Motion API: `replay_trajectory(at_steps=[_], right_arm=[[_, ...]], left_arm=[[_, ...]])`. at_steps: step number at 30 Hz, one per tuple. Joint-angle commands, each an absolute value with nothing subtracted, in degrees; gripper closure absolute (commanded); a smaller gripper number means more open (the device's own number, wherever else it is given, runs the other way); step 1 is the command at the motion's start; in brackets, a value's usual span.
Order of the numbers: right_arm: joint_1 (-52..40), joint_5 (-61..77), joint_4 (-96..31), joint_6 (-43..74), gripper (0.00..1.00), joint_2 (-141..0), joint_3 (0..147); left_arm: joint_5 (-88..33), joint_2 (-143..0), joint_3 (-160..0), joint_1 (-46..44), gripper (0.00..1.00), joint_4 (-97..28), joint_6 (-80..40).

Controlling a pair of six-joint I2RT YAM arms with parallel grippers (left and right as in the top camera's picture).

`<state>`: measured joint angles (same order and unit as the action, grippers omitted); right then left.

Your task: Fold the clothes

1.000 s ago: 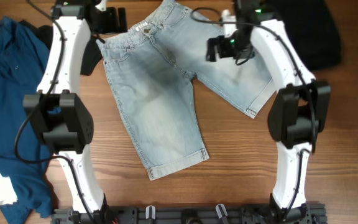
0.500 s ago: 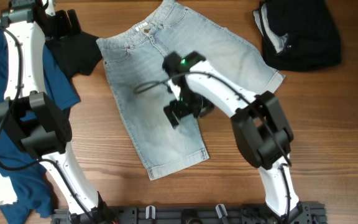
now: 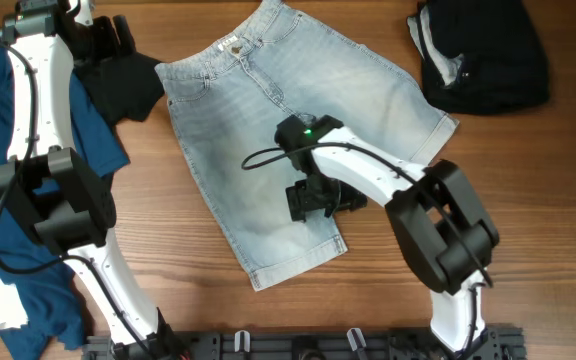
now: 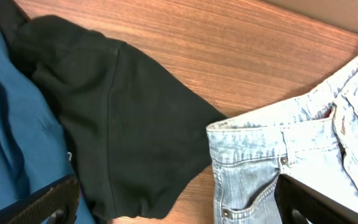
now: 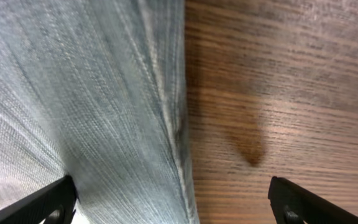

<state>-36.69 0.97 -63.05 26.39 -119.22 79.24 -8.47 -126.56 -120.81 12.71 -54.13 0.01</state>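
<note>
Right claw [image 3: 316, 200] has slid down to the inner leg edge of the denim shorts [image 3: 230, 160], jaws spread astride the seam, and the lower leg is nudged sideways. Shorts still flat mid-desk [image 3: 368, 290], unfolded. Left claw [image 3: 108, 38] is spread over the black garment [image 3: 133, 85]. A grab looks next.

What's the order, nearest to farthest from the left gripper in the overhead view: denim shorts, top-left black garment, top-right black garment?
From the left gripper, open at the table's top left:
1. The top-left black garment, right next to it.
2. The denim shorts, spread mid-table, with the waistband corner on the gripper's side.
3. The top-right black garment, far across at the opposite corner.
</note>
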Motion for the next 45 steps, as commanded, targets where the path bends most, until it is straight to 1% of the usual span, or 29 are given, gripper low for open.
replay_trajectory(at_steps=[1,8,12,14,16,18,25,28,29,30,31,32,33,38,41,43,45], right_arm=[[-28.71,-11.03,-60.90,29.95,0.00,-126.45,71.81],[-16.43,-3.01,-57.43,23.73,0.00,-126.39,71.77],[-10.96,1.52,-55.90,19.75,0.00,-125.69,71.79],[-9.63,2.55,-55.88,18.13,0.00,-124.05,71.83],[-9.30,7.46,-56.16,12.78,0.00,-120.46,72.66],[-9.30,10.41,-56.38,10.22,0.00,-115.85,73.67],[-9.30,10.61,-58.48,9.15,0.00,-96.82,76.14],[-9.30,10.59,-59.16,9.02,0.00,-92.05,76.12],[-9.30,10.59,-59.29,9.02,0.00,-91.11,76.14],[-9.30,10.59,-59.42,9.02,0.00,-90.28,76.14],[-9.30,10.59,-59.55,9.04,0.00,-89.71,76.12],[-9.30,10.59,-59.70,9.04,0.00,-89.60,76.12],[-9.30,10.61,-59.90,9.08,0.00,-89.60,76.14],[-9.30,11.84,-60.99,9.26,0.01,-89.62,76.12],[-9.30,12.32,-61.82,11.53,0.01,-89.65,76.09],[-9.34,12.34,-61.32,13.82,0.01,-89.67,76.07],[-9.34,12.34,-60.66,13.96,0.02,-89.76,76.05]], left_arm=[[-10.00,-127.50,-119.90,11.38,0.00,-55.22,1.08],[-10.00,-129.67,-113.71,8.93,0.00,-57.17,1.10],[-10.04,-130.91,-108.81,8.78,0.00,-55.55,1.08],[-10.68,-131.00,-106.21,8.71,0.00,-53.74,1.10],[-13.43,-131.04,-104.20,8.45,0.00,-51.44,1.37],[-14.13,-131.04,-102.52,7.86,0.00,-48.80,1.32],[-14.11,-131.07,-97.32,3.66,0.00,-37.63,-0.51],[-14.11,-131.07,-97.32,1.85,0.00,-35.24,-2.02],[-13.96,-131.07,-97.32,1.34,0.06,-35.09,-2.20],[-13.89,-131.07,-97.32,0.93,0.18,-35.44,-2.17],[-13.80,-131.07,-97.32,0.78,0.36,-36.29,-2.17],[-13.61,-131.07,-97.32,0.80,0.67,-37.41,-2.22],[-13.41,-131.07,-97.32,1.02,0.96,-38.61,-2.46],[-13.04,-130.37,-97.34,4.47,0.96,-45.47,-7.53],[-12.69,-129.32,-97.34,7.62,0.96,-57.14,-7.77],[-10.15,-129.32,-97.32,9.96,0.96,-66.96,-7.75],[-7.94,-129.32,-97.27,11.09,0.96,-71.22,-7.75]])
